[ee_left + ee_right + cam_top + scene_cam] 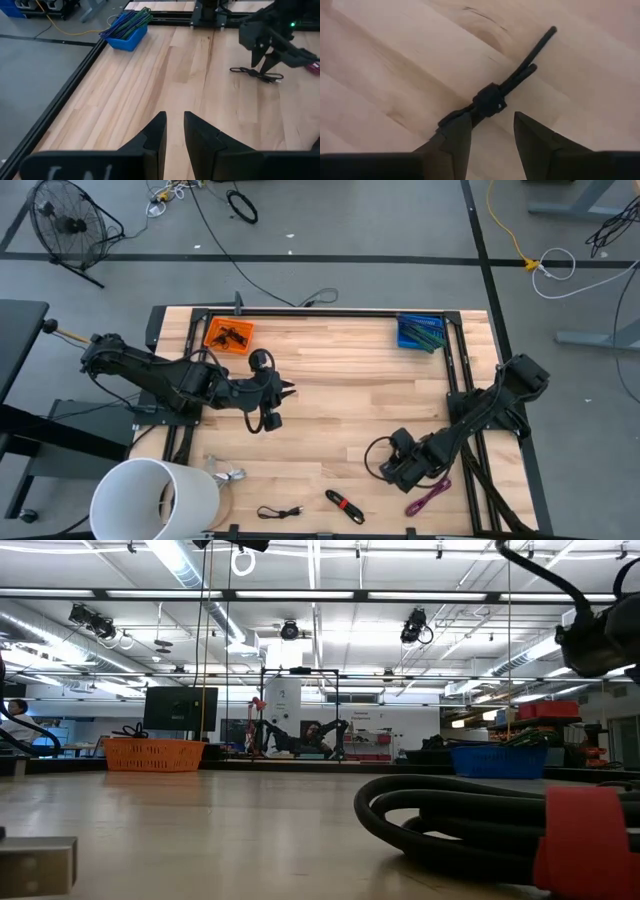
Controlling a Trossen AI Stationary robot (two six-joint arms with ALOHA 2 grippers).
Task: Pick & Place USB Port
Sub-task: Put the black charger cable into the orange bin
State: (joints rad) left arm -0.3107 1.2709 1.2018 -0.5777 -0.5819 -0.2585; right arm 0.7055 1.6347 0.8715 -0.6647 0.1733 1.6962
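Note:
A bundled black USB cable point(491, 99), cinched by a black tie, lies flat on the wooden table. My right gripper point(492, 131) is open and points down low over it, near the table's right near side point(392, 468). One finger is over the cable's near end, the other over bare wood. The left wrist view shows the same cable point(256, 74) under that gripper point(266, 61). My left gripper point(174, 131) hovers over the table's left middle point(287, 391). Its fingers are a narrow gap apart and hold nothing. My right gripper comes at the black cable from above. One fingertip point(456, 131) overlaps the cable's end point(451, 117) in the wrist view. Whether it touches the cable, I cannot tell. The cable lies flat on the table.
An orange bin point(228, 335) sits at the far left, a blue bin point(420, 332) of cables at the far right. Near the front edge lie a black cable point(280, 512), a black-and-red cable point(345, 505) and a purple cable point(428, 498). A white cylinder point(152, 498) stands at the near left corner.

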